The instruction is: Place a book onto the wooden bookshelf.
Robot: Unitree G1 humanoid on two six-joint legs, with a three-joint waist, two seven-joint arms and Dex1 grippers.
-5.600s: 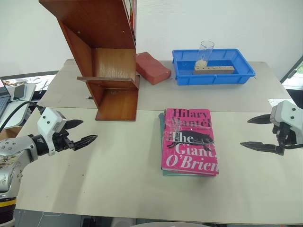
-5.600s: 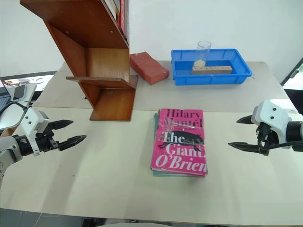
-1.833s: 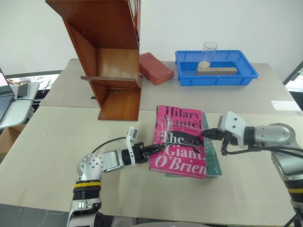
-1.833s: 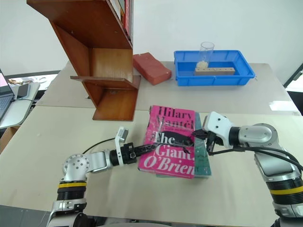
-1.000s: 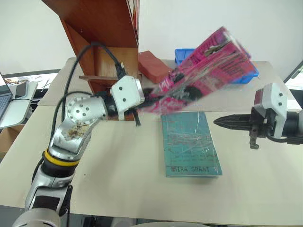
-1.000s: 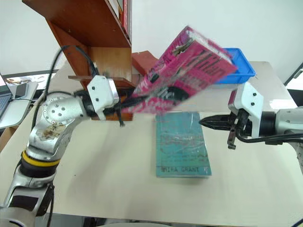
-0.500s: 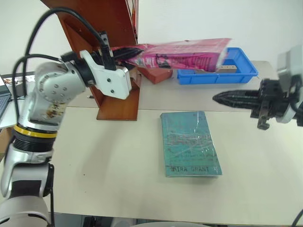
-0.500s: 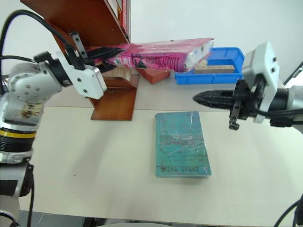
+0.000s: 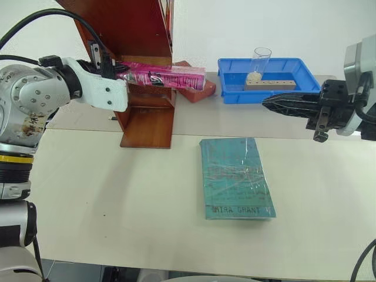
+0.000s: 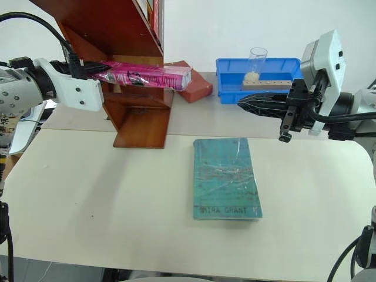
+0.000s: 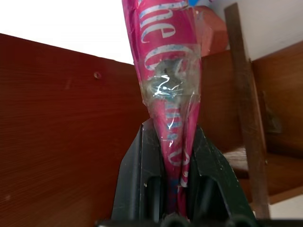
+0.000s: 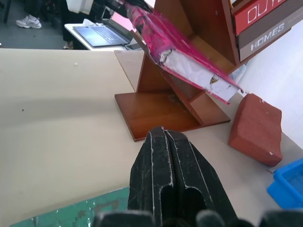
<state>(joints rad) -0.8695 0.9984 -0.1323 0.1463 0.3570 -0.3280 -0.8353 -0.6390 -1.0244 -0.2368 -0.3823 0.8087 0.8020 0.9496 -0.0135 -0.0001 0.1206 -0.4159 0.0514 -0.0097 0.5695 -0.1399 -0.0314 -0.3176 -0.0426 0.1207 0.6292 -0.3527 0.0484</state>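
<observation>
The pink book (image 9: 167, 77) hangs flat and nearly level in the air, at about eleven o'clock from the table's (image 9: 141, 194) middle. One end is pinched in the left gripper (image 11: 171, 156), whose two black fingers (image 11: 142, 165) are clamped on its edge; the other end reaches out past the front of the wooden bookshelf (image 9: 138, 70), above the lower shelf board. Its glossy cover carries white lettering under a shiny clear wrap, and from the right wrist view the white page edges show along its free end.

The bookshelf stands at about ten to eleven o'clock, reddish-brown, with slanted side panels. A few other books with red and grey spines sit on its upper level (image 12: 258, 21).

A teal-green book (image 9: 236, 185) lies flat near the table's centre, its printed edge toward six o'clock. A brick-red block (image 10: 194, 85) rests on the table just beside the shelf, at about twelve o'clock.

At about one o'clock sits a blue tray (image 9: 267, 81). Inside it stand a clear glass (image 9: 258, 63) with a little pale material at the bottom, and a wooden strip (image 9: 270, 84) lying just beside it.

The right gripper (image 10: 247, 104) hovers at about two o'clock above the table, pointing toward the shelf, its fingers pressed together and empty.
</observation>
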